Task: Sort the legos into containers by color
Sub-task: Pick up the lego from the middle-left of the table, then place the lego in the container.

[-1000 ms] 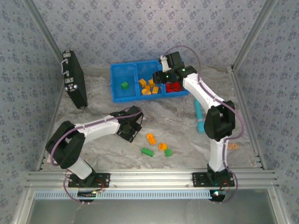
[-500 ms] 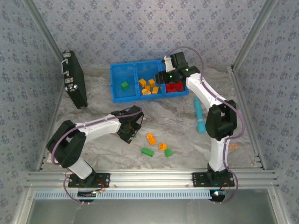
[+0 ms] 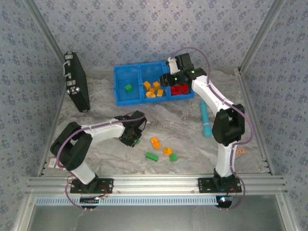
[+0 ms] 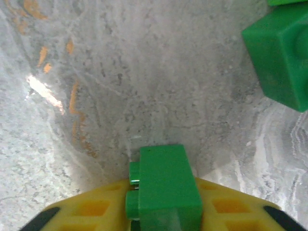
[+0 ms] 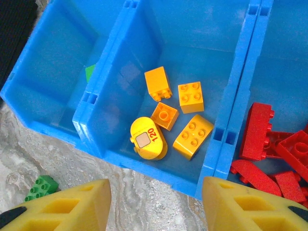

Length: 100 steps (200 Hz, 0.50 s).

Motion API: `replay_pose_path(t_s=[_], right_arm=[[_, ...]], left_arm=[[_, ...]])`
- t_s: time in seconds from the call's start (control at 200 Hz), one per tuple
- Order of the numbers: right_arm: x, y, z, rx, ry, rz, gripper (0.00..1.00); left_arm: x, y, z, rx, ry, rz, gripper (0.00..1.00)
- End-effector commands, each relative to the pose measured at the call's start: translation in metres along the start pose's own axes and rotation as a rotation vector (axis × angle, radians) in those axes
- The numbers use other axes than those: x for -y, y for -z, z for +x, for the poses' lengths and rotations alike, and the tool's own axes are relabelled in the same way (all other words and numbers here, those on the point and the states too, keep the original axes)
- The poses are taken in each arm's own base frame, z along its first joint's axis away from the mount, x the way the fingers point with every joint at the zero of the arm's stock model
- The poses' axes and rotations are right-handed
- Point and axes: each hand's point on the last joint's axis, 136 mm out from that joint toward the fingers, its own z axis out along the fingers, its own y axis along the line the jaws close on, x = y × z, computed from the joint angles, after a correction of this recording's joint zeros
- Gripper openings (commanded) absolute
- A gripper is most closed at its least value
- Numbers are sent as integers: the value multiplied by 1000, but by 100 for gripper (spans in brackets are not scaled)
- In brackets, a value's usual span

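Note:
My left gripper (image 3: 132, 136) is low on the table, shut on a green lego (image 4: 166, 183) that sits between its yellow fingers (image 4: 91, 211). A second green lego (image 4: 281, 57) lies just beyond it. My right gripper (image 3: 168, 81) hovers open over the near edge of the blue bin (image 3: 119, 96), nothing between its fingers (image 5: 72, 207). The containers hold one green lego (image 3: 128, 88) on the left, several orange-yellow legos (image 5: 192, 137) in the middle and several red legos (image 5: 257, 130) on the right. Loose on the table lie two orange legos (image 3: 155, 142) and two green legos (image 3: 152, 156).
A black case (image 3: 77, 82) leans against the left wall. A teal stick (image 3: 205, 120) lies beside the right arm. Something small and orange (image 3: 240, 150) sits near the right frame rail. Another green lego (image 5: 41, 187) lies on the table before the bin.
My left gripper has dropped slightly toward the table and closed on the green lego. My right gripper stays open over the bin, hardly moved.

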Motion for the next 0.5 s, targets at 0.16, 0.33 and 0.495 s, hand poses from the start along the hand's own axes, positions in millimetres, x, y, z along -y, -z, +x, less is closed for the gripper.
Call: replay_pose_path(t_s=[0.16, 0.33, 0.495], right_arm=[[-12, 46, 5, 24, 19, 20, 55], [-24, 64, 46, -28, -15, 8, 56], [-50, 70, 113, -163, -4, 5, 57]], left_arm=[[2, 26, -17, 73, -123, -8, 14], [23, 63, -49, 130, -272, 15, 10], [87, 119, -103, 282, -412, 158, 10]])
